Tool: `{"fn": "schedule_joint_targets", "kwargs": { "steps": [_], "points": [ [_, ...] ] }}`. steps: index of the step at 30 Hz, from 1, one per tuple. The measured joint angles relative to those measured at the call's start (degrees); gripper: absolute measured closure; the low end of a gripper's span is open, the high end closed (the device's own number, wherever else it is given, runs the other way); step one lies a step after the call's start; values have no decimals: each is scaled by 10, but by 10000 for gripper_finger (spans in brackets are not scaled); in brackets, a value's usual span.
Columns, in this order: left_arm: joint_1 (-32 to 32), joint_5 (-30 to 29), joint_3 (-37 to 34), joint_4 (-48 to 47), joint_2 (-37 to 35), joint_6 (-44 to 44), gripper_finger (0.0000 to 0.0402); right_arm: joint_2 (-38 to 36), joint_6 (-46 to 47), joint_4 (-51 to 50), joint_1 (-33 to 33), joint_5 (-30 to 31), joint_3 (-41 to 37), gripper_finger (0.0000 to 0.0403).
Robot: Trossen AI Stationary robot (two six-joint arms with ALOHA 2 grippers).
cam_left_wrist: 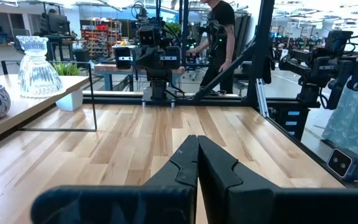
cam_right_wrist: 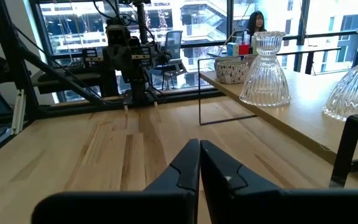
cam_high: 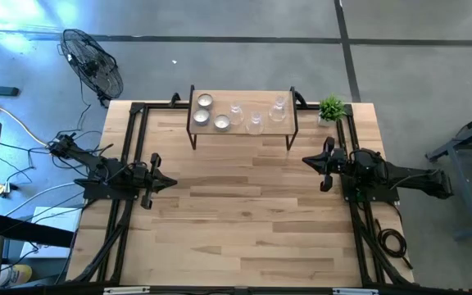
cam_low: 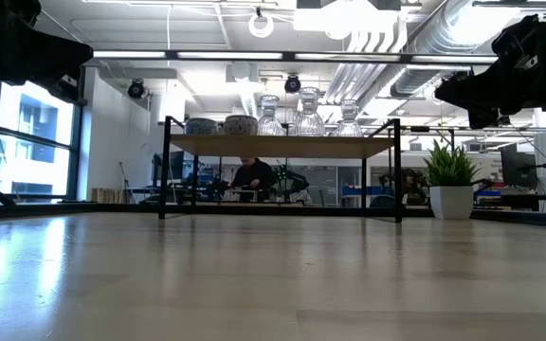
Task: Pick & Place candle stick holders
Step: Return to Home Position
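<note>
At the near side of the desk, in front of the shelf, both arms are held well above the top. The left hand rests well out from the shelf's left front leg, clenched on nothing, its fingers pressed flat together. The right hand is closer in, near the shelf's right front leg, also clenched and empty.

We judge the placing done, with both arms already at rest. The danger, as we see it, lies with the right arm. A wide swing so close to that leg could jar the shelf, and the tall glass pieces would likely tip first.

All six candle stick holders stand on the shelf. Three tealight cups cluster at its left end, each holding a white centre. From its middle to its right end, three clear glass stemmed holders stand upright and apart, with nothing in them. Just past the shelf's right end sits a small green plant.
</note>
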Motion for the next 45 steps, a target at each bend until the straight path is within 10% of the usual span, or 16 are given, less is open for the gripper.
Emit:
{"fn": "schedule_joint_targets", "kwargs": {
  "steps": [45],
  "points": [
    [0, 0, 0, 0, 0, 0, 401, 0, 0, 0, 0, 0, 0, 399]
  ]
}}
